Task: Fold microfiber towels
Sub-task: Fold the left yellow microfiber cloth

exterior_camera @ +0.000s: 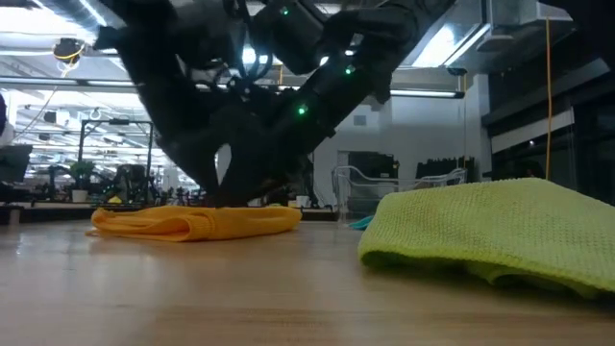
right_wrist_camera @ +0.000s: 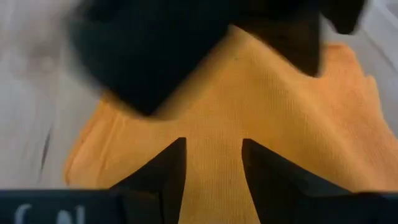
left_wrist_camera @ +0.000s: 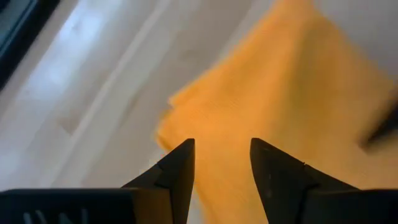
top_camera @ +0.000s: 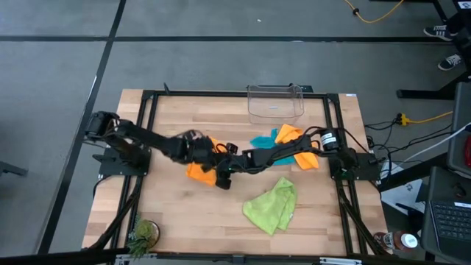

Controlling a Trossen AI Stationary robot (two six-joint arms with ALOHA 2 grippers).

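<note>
Two arms meet over one orange towel (top_camera: 199, 171) near the middle of the wooden table (top_camera: 176, 213), and that meeting explains most of what is laid out here. From the left side, the left gripper (left_wrist_camera: 221, 163) hangs just above that cloth with its jaws parted and nothing between them; its wrist view shows the towel's corner and a doubled edge lying below the fingers, so I judge it is poised to pinch or press a fold rather than carry anything. The towel itself lies low and flattened on the boards, seemingly already folded over once, which suits a cloth being worked in place. Just right of it, the right gripper (right_wrist_camera: 213, 163) reaches in from the opposite side, fingers likewise spread and empty above the same orange fabric, probably so one arm can steady while the other turns an edge. Further right, a lime green towel (top_camera: 272, 206) sits crumpled toward the front of the table, apart from the action and apparently waiting its turn. Behind the right arm, a second orange towel (top_camera: 298, 147) and a teal-blue towel (top_camera: 263, 140) lie heaped together beside the clear plastic bin (top_camera: 275, 101) at the back edge, also unfolded.
</note>
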